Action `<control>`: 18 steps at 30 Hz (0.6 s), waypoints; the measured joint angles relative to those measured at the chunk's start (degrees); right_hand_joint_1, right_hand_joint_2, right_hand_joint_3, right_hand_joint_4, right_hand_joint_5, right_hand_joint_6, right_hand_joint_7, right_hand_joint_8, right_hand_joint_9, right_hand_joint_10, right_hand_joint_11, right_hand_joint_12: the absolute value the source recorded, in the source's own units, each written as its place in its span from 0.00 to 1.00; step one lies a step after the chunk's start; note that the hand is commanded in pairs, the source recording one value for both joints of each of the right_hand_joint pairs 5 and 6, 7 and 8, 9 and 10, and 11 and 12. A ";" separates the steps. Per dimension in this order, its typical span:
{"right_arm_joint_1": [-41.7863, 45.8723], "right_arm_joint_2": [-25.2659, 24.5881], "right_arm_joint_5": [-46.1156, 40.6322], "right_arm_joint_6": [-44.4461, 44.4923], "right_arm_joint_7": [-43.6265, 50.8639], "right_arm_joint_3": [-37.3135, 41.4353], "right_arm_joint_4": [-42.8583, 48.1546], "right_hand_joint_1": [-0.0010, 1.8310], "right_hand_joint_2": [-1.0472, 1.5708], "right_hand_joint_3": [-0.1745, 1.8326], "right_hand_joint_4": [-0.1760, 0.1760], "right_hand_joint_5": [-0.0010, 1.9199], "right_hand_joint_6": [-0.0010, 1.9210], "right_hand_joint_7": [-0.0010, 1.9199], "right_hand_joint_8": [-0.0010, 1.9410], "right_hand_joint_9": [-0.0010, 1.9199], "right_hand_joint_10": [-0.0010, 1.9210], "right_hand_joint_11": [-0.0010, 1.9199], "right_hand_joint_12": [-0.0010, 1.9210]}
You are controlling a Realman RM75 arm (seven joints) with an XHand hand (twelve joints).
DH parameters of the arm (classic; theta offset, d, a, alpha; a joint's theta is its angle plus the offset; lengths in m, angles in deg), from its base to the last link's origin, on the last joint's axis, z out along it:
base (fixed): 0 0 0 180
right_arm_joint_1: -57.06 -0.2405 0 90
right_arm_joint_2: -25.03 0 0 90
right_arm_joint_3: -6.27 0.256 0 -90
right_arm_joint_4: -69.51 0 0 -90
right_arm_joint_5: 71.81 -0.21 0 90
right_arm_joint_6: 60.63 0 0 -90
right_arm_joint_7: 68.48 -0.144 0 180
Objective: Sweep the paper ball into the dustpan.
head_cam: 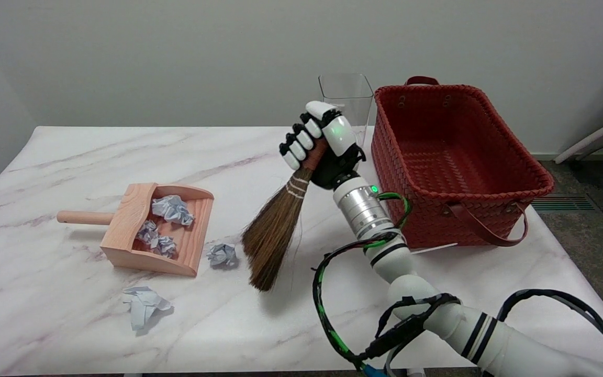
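table (45,314): white marble pattern with faint purplish-grey veins
dustpan (129,230): pale, light-toned wood with visible grain, toward the table's left edge
paper balls in the dustpan (171,208): pale blue-white
paper ball (221,255): pale blue-white, at the dustpan's mouth
crumpled paper (143,306): pale blue-white, toward the table's near edge
broom (272,235): brown bristles, whitish binding bands, reddish-brown handle
right hand (322,144): black and white, one green light
basket (453,162): woven dark red, brown straps, toward the table's right edge
container (346,94): clear, at the table's far edge
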 measured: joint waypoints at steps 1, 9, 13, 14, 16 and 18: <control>-0.11 0.19 0.00 0.13 0.07 0.37 -0.01 0.39 1.00 0.59 0.50 1.00 1.00 1.00 0.99 1.00 1.00 0.95 0.95; -0.62 1.37 0.05 0.53 1.04 2.28 -0.11 0.39 1.00 0.60 0.50 1.00 1.00 1.00 0.99 1.00 1.00 0.95 0.95; -0.91 1.80 0.36 0.46 3.47 2.79 0.20 0.39 1.00 0.61 0.50 1.00 1.00 1.00 0.99 1.00 1.00 0.96 0.96; -1.01 1.82 0.43 0.32 4.23 2.84 0.32 0.39 1.00 0.60 0.50 1.00 1.00 1.00 0.99 1.00 1.00 0.96 0.96; -1.35 1.70 0.57 -0.11 6.59 2.86 0.62 0.41 1.00 0.58 0.50 1.00 1.00 1.00 0.99 1.00 1.00 0.95 0.95; -1.76 1.20 0.73 -0.54 8.92 2.66 0.86 0.42 1.00 0.57 0.50 1.00 1.00 1.00 0.99 1.00 1.00 0.95 0.95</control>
